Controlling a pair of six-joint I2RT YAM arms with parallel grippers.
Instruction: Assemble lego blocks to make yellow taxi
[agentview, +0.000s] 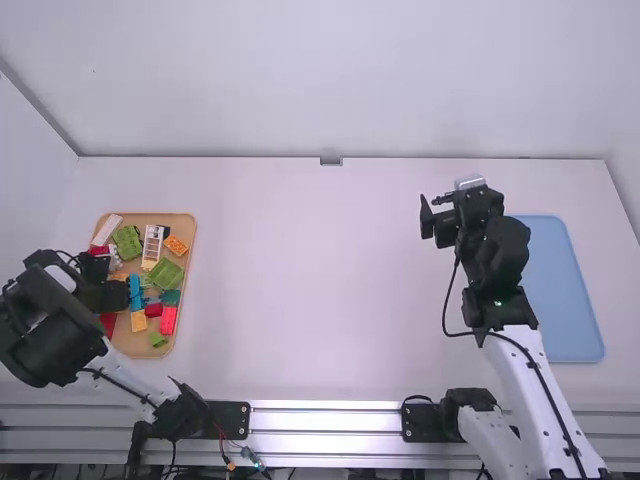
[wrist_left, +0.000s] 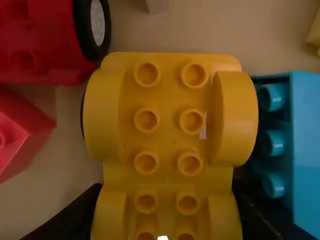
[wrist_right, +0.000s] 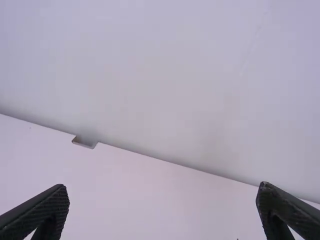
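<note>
Yellow block (wrist_left: 169, 142), studs up

The yellow block (wrist_left: 170, 135) is smooth plastic with a soft gloss; the blue block (wrist_left: 307, 145) and red block (wrist_left: 40, 47) look like smooth plastic too. The tyre (wrist_left: 85, 30) looks like matt rubber around a speckled pale hub (wrist_left: 98, 22). The tray (agentview: 183, 221) looks like smooth wood, the desk (agentview: 320, 280) smooth and matt. The rail (agentview: 330, 420) is shiny metal. On the right claw (agentview: 432, 212), the fingers (wrist_right: 52, 207) are matt and finely ridged.
</note>
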